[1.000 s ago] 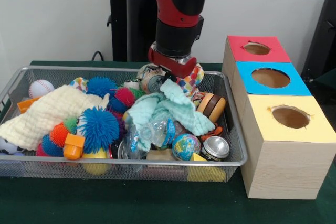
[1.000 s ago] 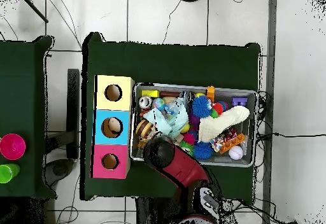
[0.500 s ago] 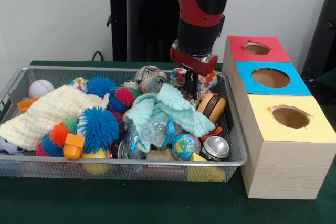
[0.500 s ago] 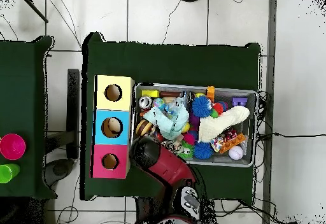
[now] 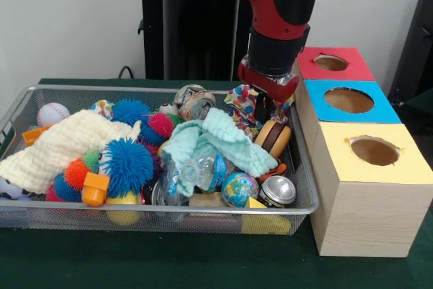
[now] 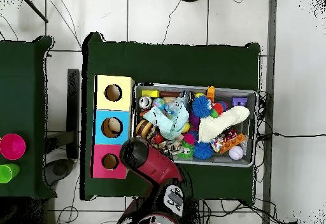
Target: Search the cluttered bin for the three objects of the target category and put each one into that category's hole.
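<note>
The wire mesh bin (image 5: 81, 89) is full of mixed toys; it also shows in the overhead view (image 6: 256, 127). My gripper (image 5: 261, 105) is shut on a floppy, multicoloured spotted cloth toy (image 5: 243, 101) and holds it in the bin's far right corner, close to the red-topped box (image 5: 354, 65). The round hole (image 5: 331, 63) in the red top is open; it also shows in the overhead view (image 6: 110, 161). In that view the arm's head (image 6: 135, 153) hides the gripper. A pale yellow rounded toy (image 5: 124, 202) lies at the bin's front. No orange-tan toy with a face shows.
A blue-topped box (image 5: 348, 101) and a yellow-topped box (image 5: 373, 151) stand in a row with the red one, right of the bin. In the bin lie spiky puffer balls (image 5: 127, 165), a cream cloth (image 5: 61, 145), a mint cloth (image 5: 216, 137), cans (image 5: 277, 191), a baseball (image 5: 52, 113).
My gripper has moved right along the bin's far side toward the red-topped box.
</note>
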Controlling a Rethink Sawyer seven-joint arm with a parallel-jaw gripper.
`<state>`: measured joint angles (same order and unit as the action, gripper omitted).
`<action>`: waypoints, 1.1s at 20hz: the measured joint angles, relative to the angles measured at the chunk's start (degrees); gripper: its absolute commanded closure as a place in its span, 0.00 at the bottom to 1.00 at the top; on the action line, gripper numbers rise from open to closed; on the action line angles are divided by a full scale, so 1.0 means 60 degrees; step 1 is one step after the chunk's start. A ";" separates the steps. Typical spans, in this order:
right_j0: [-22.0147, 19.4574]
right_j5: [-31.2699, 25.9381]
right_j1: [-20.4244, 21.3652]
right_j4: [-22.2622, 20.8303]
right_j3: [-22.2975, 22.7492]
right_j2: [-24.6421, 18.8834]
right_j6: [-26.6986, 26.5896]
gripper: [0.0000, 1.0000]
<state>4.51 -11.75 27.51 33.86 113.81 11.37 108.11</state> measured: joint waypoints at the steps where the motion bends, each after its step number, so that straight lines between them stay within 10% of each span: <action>1: 0.0015 0.0002 -0.0040 0.0000 -0.0026 0.0004 0.0008 1.00; 10: -0.0574 -0.0002 -0.0267 -0.0335 -0.0438 -0.0065 0.0008 1.00; 22: -0.2386 -0.0124 -0.0519 -0.2506 -0.1752 -0.0342 0.0008 1.00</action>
<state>-9.81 -12.49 24.40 18.83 103.30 9.32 108.16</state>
